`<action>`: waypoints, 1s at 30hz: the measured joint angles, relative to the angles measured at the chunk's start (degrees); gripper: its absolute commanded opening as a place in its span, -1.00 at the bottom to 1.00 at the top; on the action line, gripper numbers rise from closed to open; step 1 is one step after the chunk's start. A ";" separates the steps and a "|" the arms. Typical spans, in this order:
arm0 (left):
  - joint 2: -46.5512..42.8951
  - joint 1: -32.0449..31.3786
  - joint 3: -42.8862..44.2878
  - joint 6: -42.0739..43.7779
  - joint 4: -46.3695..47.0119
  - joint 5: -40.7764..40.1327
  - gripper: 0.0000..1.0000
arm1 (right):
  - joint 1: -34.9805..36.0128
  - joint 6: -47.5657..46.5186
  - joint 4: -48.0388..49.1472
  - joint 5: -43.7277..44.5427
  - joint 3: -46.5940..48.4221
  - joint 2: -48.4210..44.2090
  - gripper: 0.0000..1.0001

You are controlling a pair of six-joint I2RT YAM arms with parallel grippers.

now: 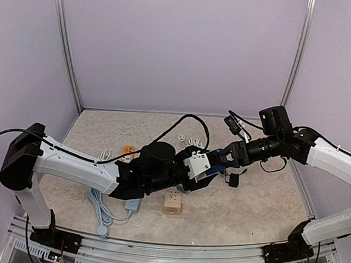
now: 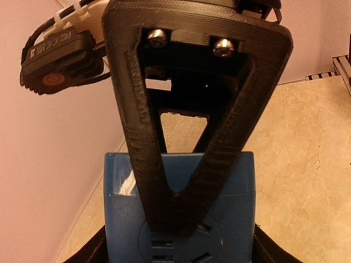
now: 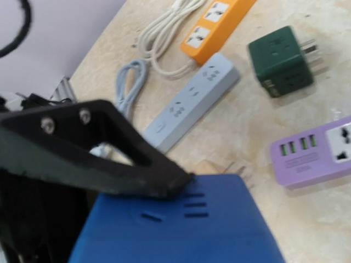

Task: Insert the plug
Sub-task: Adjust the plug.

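The plug is a blue cube [image 1: 220, 160] with socket slots on its faces, held up over the middle of the table; its prongs are hidden. In the left wrist view the cube [image 2: 230, 197] sits between the dark jaws of my left gripper [image 2: 178, 257], which are opening on both its sides. A black triangular finger [image 2: 137, 137] of my right gripper [image 1: 227, 157] lies against the slotted face; its other finger is hidden. In the right wrist view the cube [image 3: 219, 230] fills the bottom, with a black finger [image 3: 109, 164] resting on top of it.
On the table below lie an orange power strip [image 3: 216, 22], a light blue strip [image 3: 192, 101], a green socket cube [image 3: 279, 60] with prongs, a purple strip [image 3: 318, 150] and a beige adapter [image 1: 171, 203]. Cables coil at the left [image 1: 99, 207].
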 measured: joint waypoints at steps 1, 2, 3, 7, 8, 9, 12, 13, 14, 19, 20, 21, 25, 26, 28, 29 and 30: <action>0.04 -0.07 0.00 0.15 0.63 -0.02 0.70 | 0.20 -0.07 -0.17 -0.35 0.28 0.13 -0.69; 0.02 -0.15 0.00 -0.24 1.33 -0.33 0.77 | 0.50 -0.11 -0.37 -0.55 0.59 0.22 -0.69; 0.02 -0.24 0.00 -0.70 2.16 -0.57 0.84 | 0.76 -0.33 -1.09 -0.63 1.25 0.46 -0.69; -0.15 -0.04 0.00 -3.76 1.25 -1.49 0.98 | 1.01 -2.36 -4.50 0.13 4.98 1.64 -0.73; -0.39 0.07 -0.11 -4.79 0.42 -1.68 0.98 | 1.03 -3.13 -5.62 0.83 6.32 2.14 -0.73; -0.79 0.24 -0.46 -5.73 -0.02 -1.92 0.98 | 1.03 -3.89 -6.67 1.68 7.63 2.62 -0.73; -2.80 0.85 -2.67 -8.72 -0.70 -3.06 0.98 | 0.94 -6.27 -9.79 4.39 10.67 4.24 -0.72; -3.65 1.09 -3.52 -9.86 -1.01 -3.56 0.98 | 0.79 -7.02 -10.91 5.27 11.50 4.94 -0.72; -4.50 1.36 -4.22 -11.19 -1.66 -4.02 0.98 | 0.66 -7.91 -12.00 6.16 12.31 5.73 -0.72; -7.26 4.13 -1.92 -22.84 -13.22 -4.85 0.98 | -0.55 -12.41 -17.97 10.99 16.70 10.64 -0.71; -7.32 5.44 0.15 -26.38 -17.18 -4.22 0.98 | -0.83 -13.31 -19.08 11.98 17.70 11.65 -0.71; -7.30 7.04 2.43 -30.12 -21.11 -3.39 0.98 | -1.11 -14.12 -20.02 12.81 18.53 12.35 -0.71; -6.56 12.09 9.64 -42.18 -31.45 -2.38 0.98 | -3.52 -16.15 -22.43 15.76 21.70 14.29 -0.72; -6.05 12.55 10.86 -44.24 -33.11 -2.56 0.98 | -4.17 -16.28 -22.62 16.22 21.97 14.36 -0.72; -3.41 12.46 15.10 -48.94 -39.21 -3.39 0.98 | -5.49 -16.44 -23.04 17.31 22.38 14.38 -0.73; -1.86 12.13 17.00 -50.42 -41.53 -3.93 0.98 | -6.12 -16.44 -23.15 17.92 22.47 14.38 -0.73; 0.20 11.63 19.45 -51.67 -44.52 -4.46 0.98 | -6.67 -16.44 -23.32 18.34 22.49 14.38 -0.74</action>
